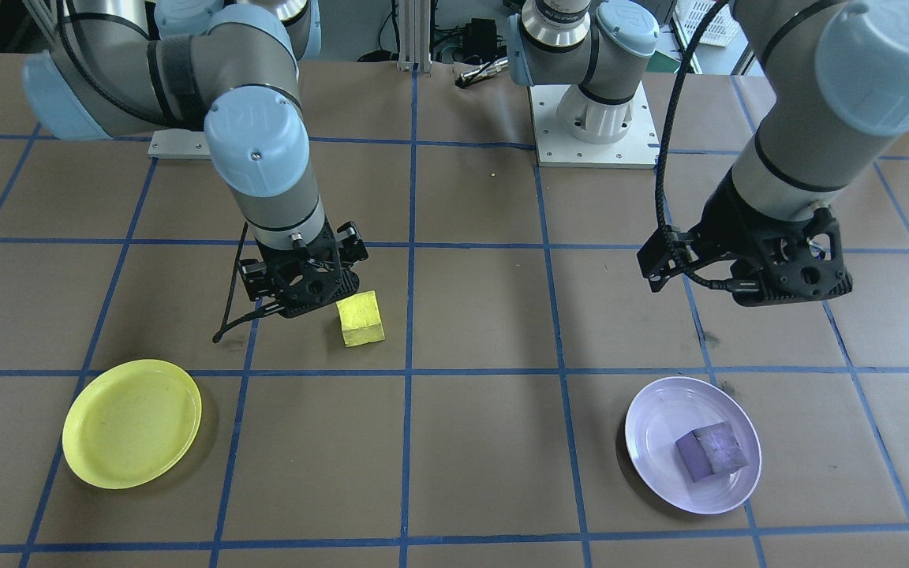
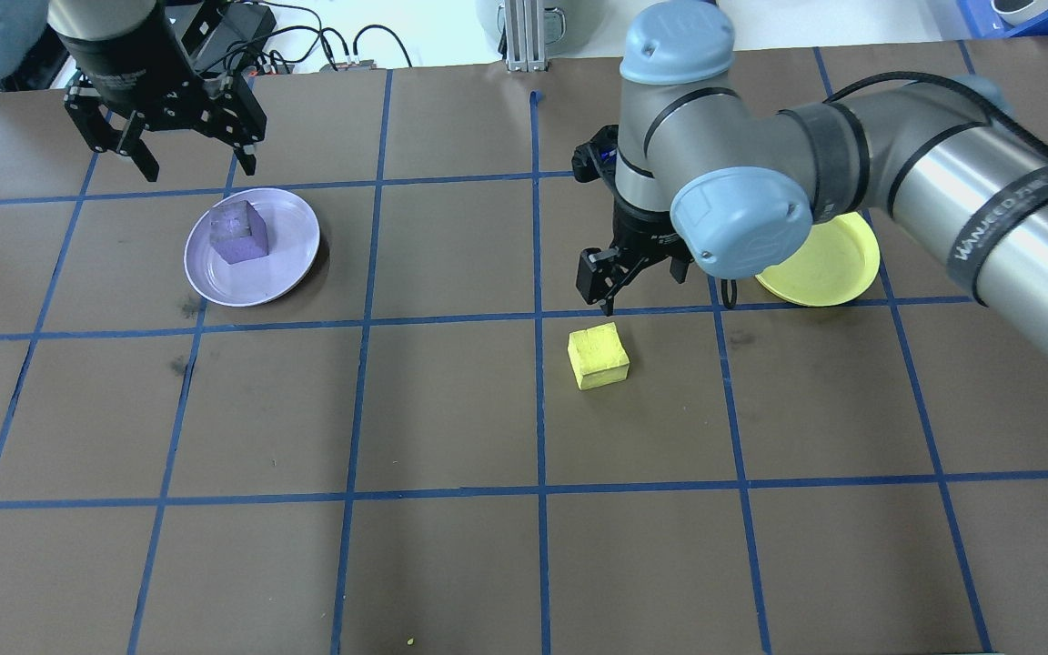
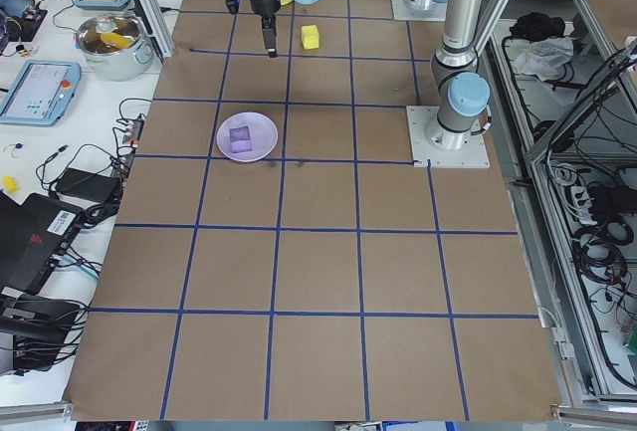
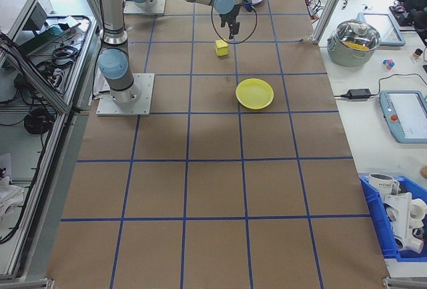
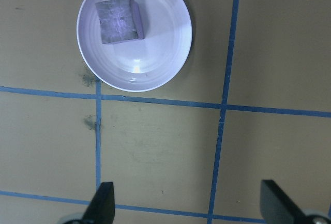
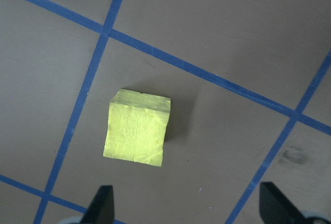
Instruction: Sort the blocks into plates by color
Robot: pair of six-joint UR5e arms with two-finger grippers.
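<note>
Left arm: comes in high from the robot's left, wrist pointing straight down at the table (image 2: 451,546).
Left gripper (image 2: 180,164): spread wide, holding nothing; it hangs above the table just beside the lavender plate (image 2: 292,247), on the side nearer the robot. In its wrist view both fingertips (image 5: 103,203) frame bare brown paper, with the plate further up.
Purple block (image 2: 242,233): lies in the lavender plate, off-centre, toward the rim.
Right arm: reaches across with the forearm nearly level, elbow bent, wrist turned down.
Right gripper (image 2: 613,289): fingers apart, empty; it hovers close by the yellow block (image 2: 599,355), not touching. In its wrist view the block sits ahead of the two fingertips (image 6: 101,206), nearer the left one.
Yellow block: on the table, inside a taped square, apart from both plates.
Yellow plate (image 1: 107,442): on the table beyond the right arm, partly hidden by the wrist in the overhead view.
</note>
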